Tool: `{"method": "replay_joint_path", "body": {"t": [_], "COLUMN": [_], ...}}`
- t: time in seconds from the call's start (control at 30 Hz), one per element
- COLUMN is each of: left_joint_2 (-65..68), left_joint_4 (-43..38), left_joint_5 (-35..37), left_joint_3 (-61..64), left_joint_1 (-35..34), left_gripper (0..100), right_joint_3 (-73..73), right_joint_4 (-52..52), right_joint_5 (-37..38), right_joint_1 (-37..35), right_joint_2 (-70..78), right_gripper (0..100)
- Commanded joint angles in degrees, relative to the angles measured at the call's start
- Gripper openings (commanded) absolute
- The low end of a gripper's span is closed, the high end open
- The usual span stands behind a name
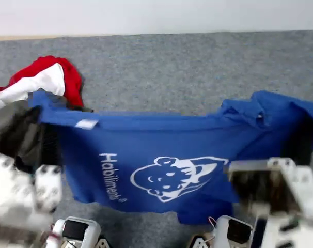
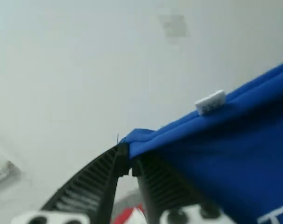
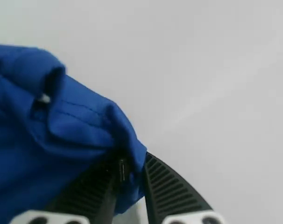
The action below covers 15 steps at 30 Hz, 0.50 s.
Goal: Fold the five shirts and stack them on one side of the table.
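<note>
Grey bench (image 1: 172, 67) | limp blue shirt (image 1: 161, 155) spans 9–3 o'clock | left end effector (image 2: 127, 161) and right end effector (image 3: 127, 172) pinch its corners, likely soundest holds

The printed shirt (image 1: 172, 139) was stretched over the table (image 1: 172, 62) between the left gripper (image 2: 127, 163) and right gripper (image 3: 128, 171); other shirts (image 1: 45, 80) were heaped behind its left end.

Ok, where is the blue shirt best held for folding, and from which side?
Probably by the two ends of its top edge, one per arm, coming from the arms' side. The blue shirt hangs spread flat between those ends, where the cloth bunches into a thin ridge the jaws can pinch. The left gripper and right gripper are each shut there.
</note>
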Motion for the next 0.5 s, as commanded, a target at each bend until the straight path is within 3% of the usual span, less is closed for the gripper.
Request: {"method": "replay_joint_path", "body": {"t": [0.0,0.23,0.47], "left_joint_2": [0.35,0.44,7.21], "left_joint_4": [-3.08,-29.54,-57.05], "left_joint_5": [-2.37,-2.81,-9.67], "left_joint_3": [11.65,38.02,55.87], "left_joint_1": [-0.35,-0.35,-4.04], "left_gripper": [0,0,0], "right_joint_3": [8.35,27.16,38.68], "right_joint_4": [-1.36,-17.8,-38.29], "right_joint_5": [0.18,0.18,0.26], "right_joint_1": [0.57,-4.0,-6.02], "right_joint_2": [3.82,8.75,15.69], "right_gripper": [1.0,1.0,1.0]}}
